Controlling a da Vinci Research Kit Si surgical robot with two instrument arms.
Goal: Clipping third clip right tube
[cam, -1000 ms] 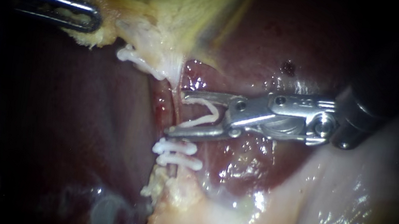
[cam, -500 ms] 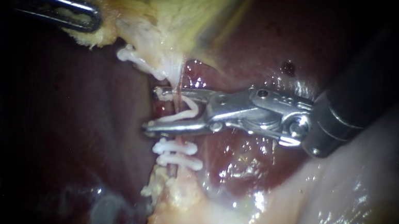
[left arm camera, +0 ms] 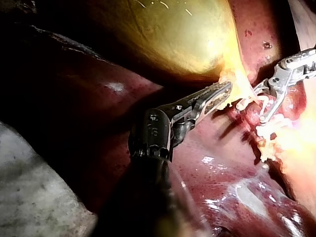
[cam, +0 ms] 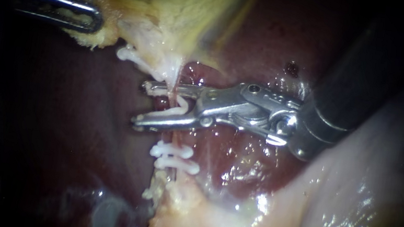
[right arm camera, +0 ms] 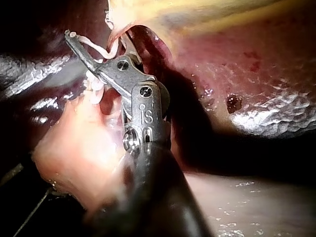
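In the endoscope view a thin reddish tube (cam: pixel 174 137) runs down from the yellowish gallbladder (cam: pixel 172 25). My right instrument (cam: pixel 141 104) reaches in from the upper right, its jaws standing apart with a white clip (cam: pixel 180 109) held between them. Jaws and clip straddle the tube. Just below, two closed white clips (cam: pixel 174 158) sit on the same tube. A further white clip (cam: pixel 133 58) lies higher up at the gallbladder's edge. My left instrument (cam: pixel 81 16) is shut on a fold of gallbladder tissue at the upper left; the left wrist view shows that grip (left arm camera: pixel 224 95).
Dark red liver (cam: pixel 72 132) lies left of and behind the tube. Pale glistening tissue (cam: pixel 336 211) fills the lower right under the right shaft. A small dark spot (cam: pixel 291 68) marks the liver above the right instrument's wrist.
My right instrument has slid leftward with its clip, so the tube now sits deeper between the jaws. The left instrument and the two lower clips have stayed put.
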